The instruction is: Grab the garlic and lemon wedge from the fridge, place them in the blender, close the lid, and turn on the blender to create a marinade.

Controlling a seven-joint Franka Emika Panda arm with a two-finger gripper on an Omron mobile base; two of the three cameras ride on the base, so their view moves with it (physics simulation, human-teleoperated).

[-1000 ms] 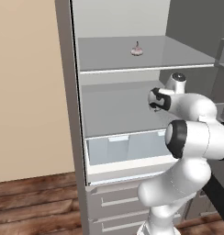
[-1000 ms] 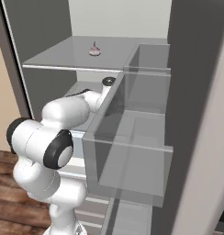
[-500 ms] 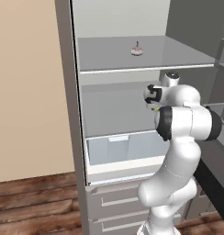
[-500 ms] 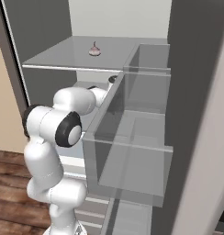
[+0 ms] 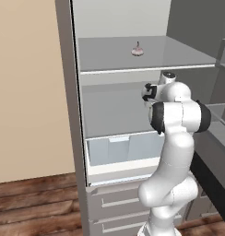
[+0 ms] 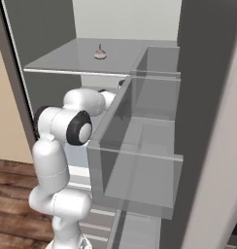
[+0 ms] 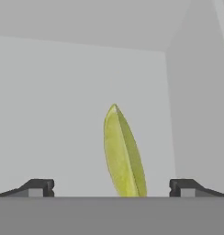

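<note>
The fridge (image 5: 63, 92) stands open. The garlic (image 5: 137, 49), a tiny pinkish bulb, rests on the upper shelf (image 5: 109, 60) and also appears from the right as the garlic (image 6: 100, 52). The lemon wedge (image 7: 124, 153), yellow-green and standing on end, is straight ahead of my hand on the middle shelf. My gripper (image 7: 113, 189) is open, with one fingertip (image 7: 38, 187) on each side of the wedge and well apart from it. From the left base view the gripper (image 5: 147, 92) reaches into the middle shelf, below the garlic. The blender and lid are out of view.
A translucent drawer (image 5: 119, 150) sits under the middle shelf. Clear door bins (image 6: 140, 146) on the open fridge door stand close to the arm's right. A beige wall (image 5: 26, 92) is left of the fridge, above a wooden floor (image 5: 36, 207).
The arm has folded upright and swung left, carrying the hand a little further into the middle shelf. The gripper stays open and the garlic has not moved.
</note>
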